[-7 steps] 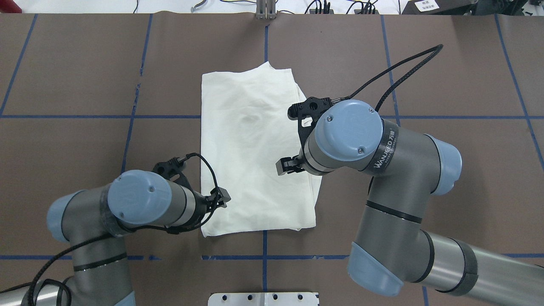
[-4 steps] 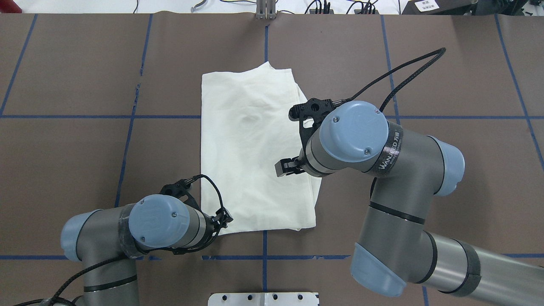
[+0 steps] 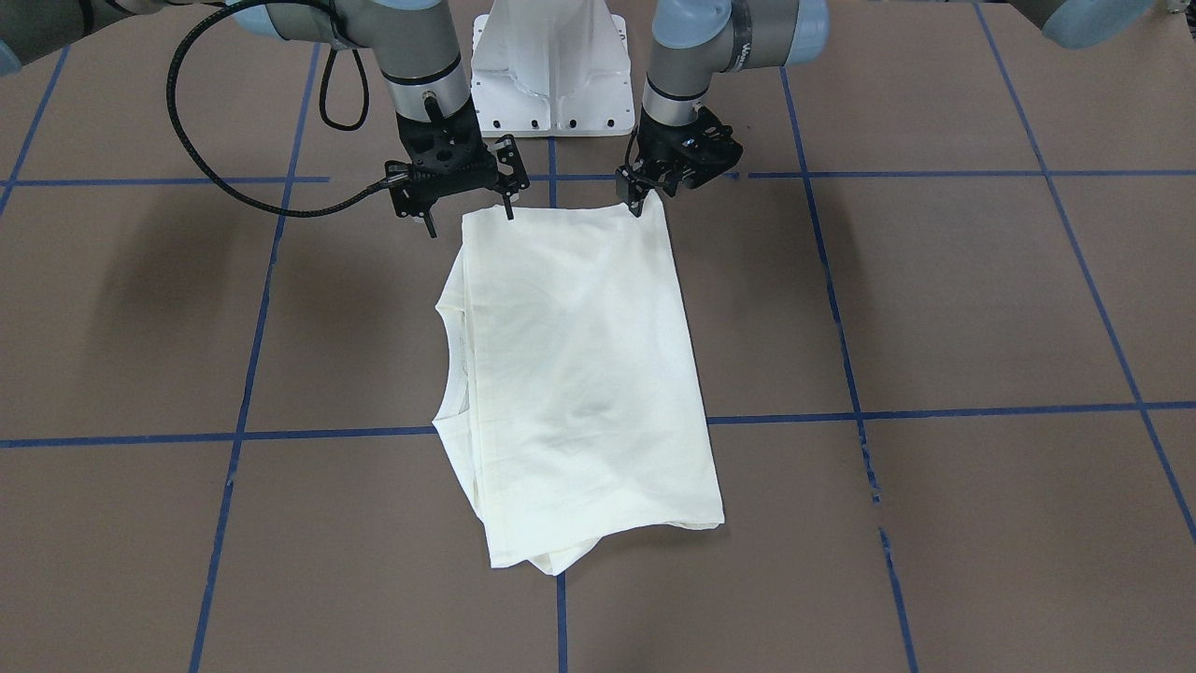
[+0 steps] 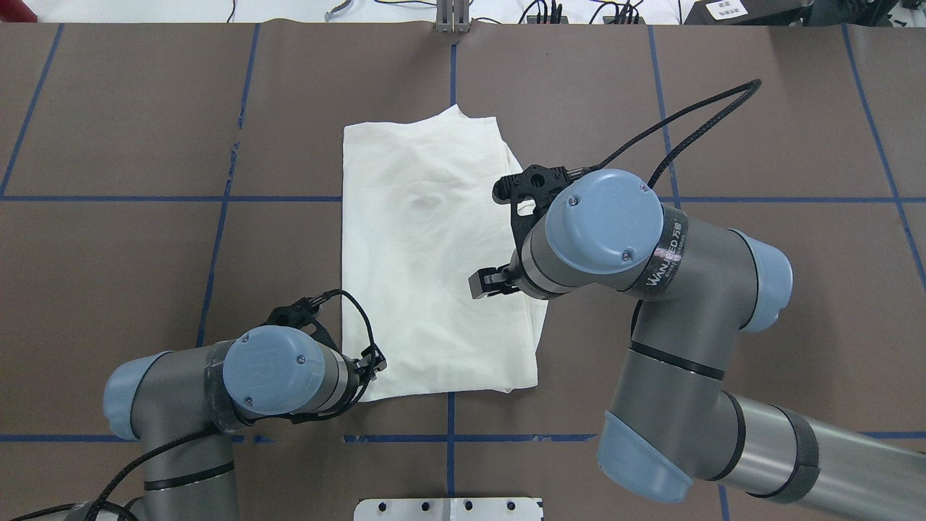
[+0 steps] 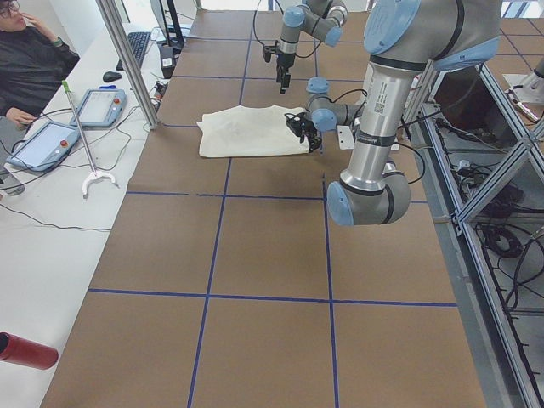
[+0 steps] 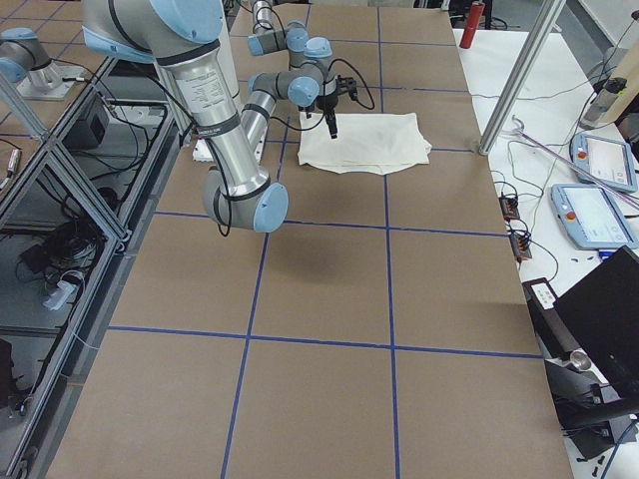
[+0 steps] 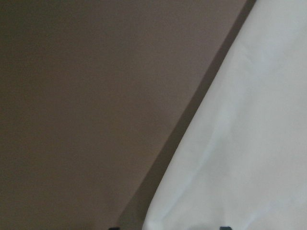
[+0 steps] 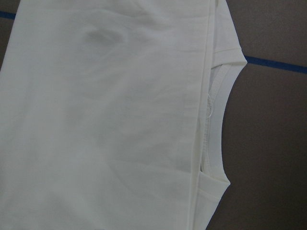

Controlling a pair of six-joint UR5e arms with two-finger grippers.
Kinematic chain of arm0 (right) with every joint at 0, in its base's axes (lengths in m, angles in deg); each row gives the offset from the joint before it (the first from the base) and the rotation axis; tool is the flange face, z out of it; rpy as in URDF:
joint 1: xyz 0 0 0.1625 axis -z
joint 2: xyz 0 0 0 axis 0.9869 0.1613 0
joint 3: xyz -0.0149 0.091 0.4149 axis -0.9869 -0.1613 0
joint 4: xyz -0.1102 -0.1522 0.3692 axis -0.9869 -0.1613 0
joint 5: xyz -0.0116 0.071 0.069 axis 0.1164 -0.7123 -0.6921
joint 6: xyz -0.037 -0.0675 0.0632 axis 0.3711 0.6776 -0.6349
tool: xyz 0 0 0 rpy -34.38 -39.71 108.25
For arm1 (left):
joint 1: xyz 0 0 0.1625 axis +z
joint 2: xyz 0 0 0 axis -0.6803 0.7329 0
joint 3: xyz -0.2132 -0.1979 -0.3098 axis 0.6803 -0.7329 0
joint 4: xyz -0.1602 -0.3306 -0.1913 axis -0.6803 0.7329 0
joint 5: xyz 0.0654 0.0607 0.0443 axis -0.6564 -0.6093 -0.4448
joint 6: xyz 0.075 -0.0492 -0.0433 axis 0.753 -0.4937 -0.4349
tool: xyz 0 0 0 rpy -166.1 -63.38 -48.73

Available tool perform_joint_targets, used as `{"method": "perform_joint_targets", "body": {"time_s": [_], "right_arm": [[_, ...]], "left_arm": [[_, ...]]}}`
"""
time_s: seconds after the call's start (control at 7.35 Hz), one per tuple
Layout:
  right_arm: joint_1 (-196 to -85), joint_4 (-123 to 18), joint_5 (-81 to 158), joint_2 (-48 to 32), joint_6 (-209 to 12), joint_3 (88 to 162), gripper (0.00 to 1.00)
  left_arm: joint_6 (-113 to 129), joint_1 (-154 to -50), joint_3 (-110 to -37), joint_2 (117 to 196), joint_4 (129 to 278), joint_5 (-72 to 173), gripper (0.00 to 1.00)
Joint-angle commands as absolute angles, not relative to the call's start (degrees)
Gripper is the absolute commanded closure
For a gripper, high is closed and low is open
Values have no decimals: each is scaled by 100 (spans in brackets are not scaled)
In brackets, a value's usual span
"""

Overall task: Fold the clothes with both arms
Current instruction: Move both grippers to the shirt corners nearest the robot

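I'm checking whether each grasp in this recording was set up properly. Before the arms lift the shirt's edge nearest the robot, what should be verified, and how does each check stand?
1. Position of left gripper: ok, it is at one near corner of the shirt.
2. Its fingers ready to close: ok, the left wrist view shows the tips apart with the corner between them.
3. All fabric layers between those fingers: cannot tell.
4. Opening of right gripper: ok, its fingers are spread wide.
5. Height of right gripper: not ok, it hangs above the other near corner, not down at the fabric.
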State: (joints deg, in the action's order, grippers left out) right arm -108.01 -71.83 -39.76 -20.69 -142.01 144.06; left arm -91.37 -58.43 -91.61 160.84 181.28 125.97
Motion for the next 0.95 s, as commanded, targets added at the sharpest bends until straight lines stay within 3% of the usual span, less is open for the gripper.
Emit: {"method": "perform_joint_targets", "body": {"time_s": [0.0,0.41,0.68,0.82], "right_arm": [[-10805,-7183,-3982,-2061,-14202,14398,0],[-10805,-7183,-3982,-2061,-14202,14406,0],[-10805,-7183,-3982,-2061,-14202,14406,0],[-10805,-7183,-3982,-2061,-14202,14406,0]], "left_arm": [[-9143,-5790,-9146,16080,18109,12564,35],[-9143,-5781,-9119,16089,18109,12564,49],[-9143,-5755,-9128,16072,18117,12547,77],[-9100,-5676,-9119,16054,18117,12538,80]]}}
